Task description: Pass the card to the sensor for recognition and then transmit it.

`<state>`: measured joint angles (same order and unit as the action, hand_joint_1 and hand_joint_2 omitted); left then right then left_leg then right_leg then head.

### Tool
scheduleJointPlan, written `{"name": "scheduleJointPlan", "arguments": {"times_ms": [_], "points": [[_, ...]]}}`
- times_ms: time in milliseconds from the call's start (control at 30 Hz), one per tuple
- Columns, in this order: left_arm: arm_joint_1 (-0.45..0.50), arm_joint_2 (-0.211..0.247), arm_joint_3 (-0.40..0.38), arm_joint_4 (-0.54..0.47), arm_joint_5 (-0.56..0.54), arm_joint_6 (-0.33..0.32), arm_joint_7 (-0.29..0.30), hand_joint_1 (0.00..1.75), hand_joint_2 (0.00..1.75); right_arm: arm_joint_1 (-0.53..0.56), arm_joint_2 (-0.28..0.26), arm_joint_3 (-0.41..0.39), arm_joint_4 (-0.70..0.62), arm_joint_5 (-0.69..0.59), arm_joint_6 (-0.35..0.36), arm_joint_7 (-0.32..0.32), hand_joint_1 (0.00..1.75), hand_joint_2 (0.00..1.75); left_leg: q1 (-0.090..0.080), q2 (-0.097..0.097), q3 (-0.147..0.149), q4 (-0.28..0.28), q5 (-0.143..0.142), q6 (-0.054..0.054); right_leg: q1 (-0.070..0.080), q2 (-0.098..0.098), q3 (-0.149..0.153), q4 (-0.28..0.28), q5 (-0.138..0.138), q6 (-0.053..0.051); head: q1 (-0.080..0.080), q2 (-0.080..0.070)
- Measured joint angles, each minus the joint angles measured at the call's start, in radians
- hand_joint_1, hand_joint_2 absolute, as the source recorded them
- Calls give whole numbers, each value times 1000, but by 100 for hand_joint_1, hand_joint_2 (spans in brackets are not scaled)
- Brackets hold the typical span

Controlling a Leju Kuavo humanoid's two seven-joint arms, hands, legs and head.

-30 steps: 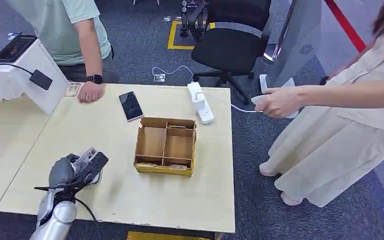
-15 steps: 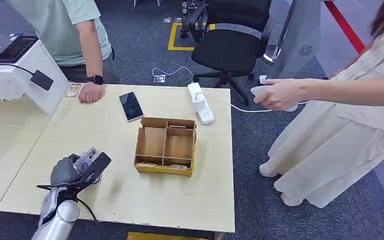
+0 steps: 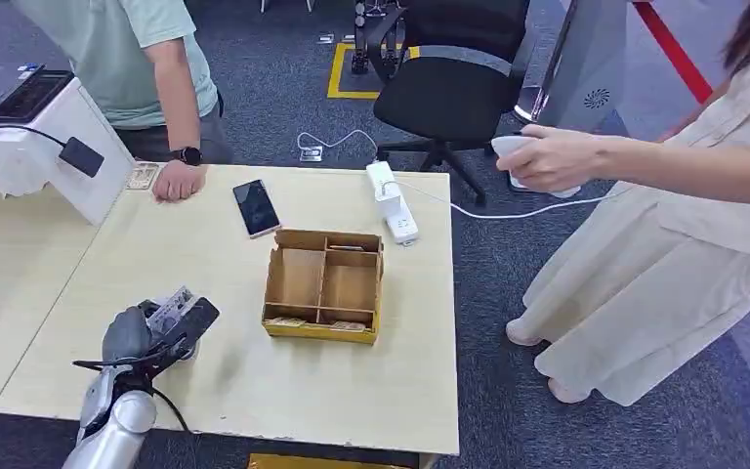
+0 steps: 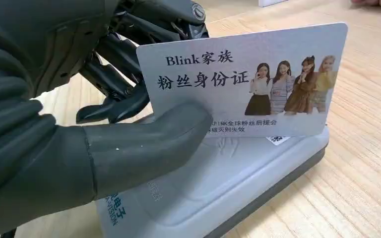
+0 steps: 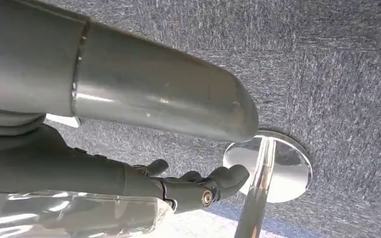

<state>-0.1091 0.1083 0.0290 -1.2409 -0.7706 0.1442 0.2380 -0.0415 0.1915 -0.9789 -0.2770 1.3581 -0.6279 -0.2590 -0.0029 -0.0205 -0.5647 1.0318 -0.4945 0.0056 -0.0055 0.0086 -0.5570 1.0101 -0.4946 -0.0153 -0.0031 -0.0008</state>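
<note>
Nearest the robot, its left hand point(image 4: 79, 134) pinches a white printed plastic card point(image 4: 248, 79) between the thick grey thumb and the darker fingers behind it. The card stands on its long edge, printed face toward the wrist camera, directly above a pale grey flat card reader point(image 4: 238, 173) that lies on the light wooden table point(image 3: 283, 381). The card's lower edge sits at or just over the reader's top surface; whether it touches cannot be told. Holding it this close and low suggests the recognition step is under way, with the hand-over not yet done.

The right hand point(image 5: 188, 186) hangs over grey carpet beside a shiny metal post base, fingers held open with nothing in them.

Farther out, mid-table, sits a brown cardboard tray with dividers point(image 3: 323, 284), a likely place for sorted cards. Beyond it lie a black smartphone point(image 3: 255, 207) and a white power strip point(image 3: 392, 201) near the far edge.

At the far left, a person in a pale green shirt rests a fist on the table beside a white angled terminal point(image 3: 59, 147). At the right, a person in beige holds a white handheld device point(image 3: 513, 147) on a cable, well apart from the card.
</note>
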Motion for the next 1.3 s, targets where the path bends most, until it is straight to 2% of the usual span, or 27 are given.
{"name": "scheduleJointPlan", "arguments": {"times_ms": [167, 267, 333, 467, 633, 867, 1000, 1200, 1300], "points": [[0, -2, -1, -10, 15, 6, -31, 175, 175, 0, 0, 0, 0, 2, 0, -4, 0, 0, 0, 0, 0, 0, 0, 0, 0, 0, 0, 0, 0, 0, 0, 0], [5, -3, -3, -21, 18, 38, -57, 175, 175, 0, 0, 0, 0, 4, 0, -5, 0, 0, 0, 0, 0, 0, 0, 0, 0, 0, -1, 0, 0, 0, 0, 0], [8, -8, -3, -38, 9, 89, -83, 175, 175, 0, 0, -1, 0, 6, 0, -6, 0, 0, 0, 0, -1, 0, 0, 0, 0, 0, -1, 0, 0, 0, 0, 0], [6, -21, -4, -78, -52, 233, -126, 175, 175, 0, 0, -1, 0, 11, 0, -9, 0, 0, 0, 0, -1, 0, 0, 0, 0, 0, -1, 0, 0, 0, 0, 0], [1, -35, -4, -104, -74, 302, -158, 175, 175, 0, 0, -1, 0, 13, 0, -10, 0, 0, 0, 0, -2, 0, 0, 0, 0, 0, -2, 0, 0, 0, 0, 0], [-15, -35, -4, -135, -73, 298, -158, 175, 175, 0, 0, -1, 0, 15, 1, -10, 0, 0, 0, 0, -1, 0, 0, 0, 0, 0, -2, 0, 0, 0, 0, 0], [-19, -31, -4, -135, -72, 254, -137, 175, 175, 0, 0, -3, 0, 13, 1, -13, 0, 0, 0, 0, -1, 0, 0, 0, 0, 0, -2, 0, 0, 0, 0, 0], [-19, -20, -4, -135, -72, 237, -135, 175, 175, 0, 0, -8, 0, 13, 1, -13, 0, 0, 0, 0, -2, 0, 0, 0, 0, 0, -2, 0, 0, 0, 0, 0], [-19, -9, -4, -135, -51, 187, -114, 175, 175, 0, 0, -11, 0, 13, 2, -13, 0, 0, 0, 0, -2, 0, 0, 0, 0, 0, -2, 0, 0, 0, 0, 0]]}}
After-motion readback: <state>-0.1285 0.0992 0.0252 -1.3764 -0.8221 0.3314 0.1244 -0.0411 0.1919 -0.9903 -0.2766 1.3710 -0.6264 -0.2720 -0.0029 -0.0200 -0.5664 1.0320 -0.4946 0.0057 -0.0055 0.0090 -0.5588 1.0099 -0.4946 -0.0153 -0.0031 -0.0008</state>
